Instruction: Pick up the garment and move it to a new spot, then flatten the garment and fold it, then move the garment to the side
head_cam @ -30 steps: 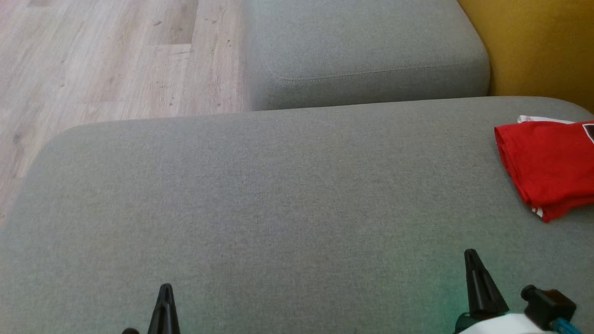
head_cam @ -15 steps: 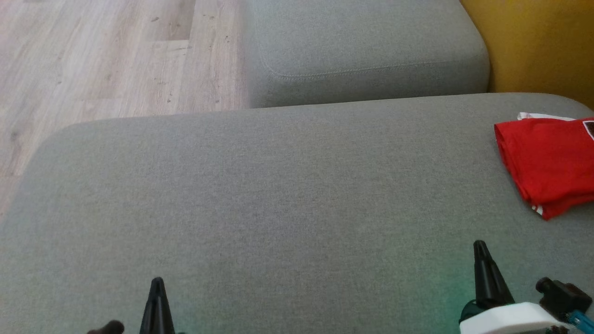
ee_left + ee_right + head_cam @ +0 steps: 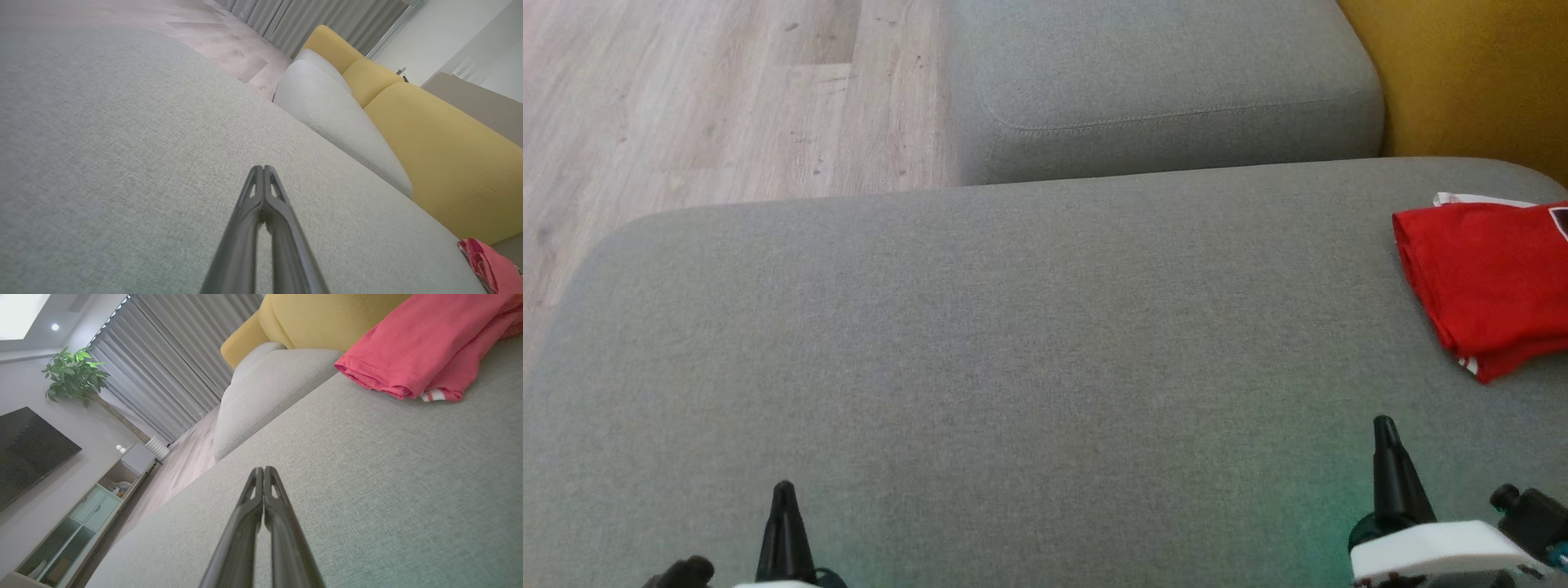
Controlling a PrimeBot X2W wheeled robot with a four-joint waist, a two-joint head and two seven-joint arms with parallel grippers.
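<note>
While clenched tip to tip on nothing, left gripper (image 3: 784,490) and right gripper (image 3: 1384,425) point across near edge | wide grey woven seat cushion (image 3: 1013,343) beneath | folded red fabric garment (image 3: 1490,278), white-trimmed, lies on its far right, clear of right gripper | second grey cushion (image 3: 1160,82), mustard-yellow backrest (image 3: 1470,73), pale wood-plank floor (image 3: 686,106) beyond

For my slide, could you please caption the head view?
Folded red garment on grey sofa; left gripper, right gripper shut.
</note>
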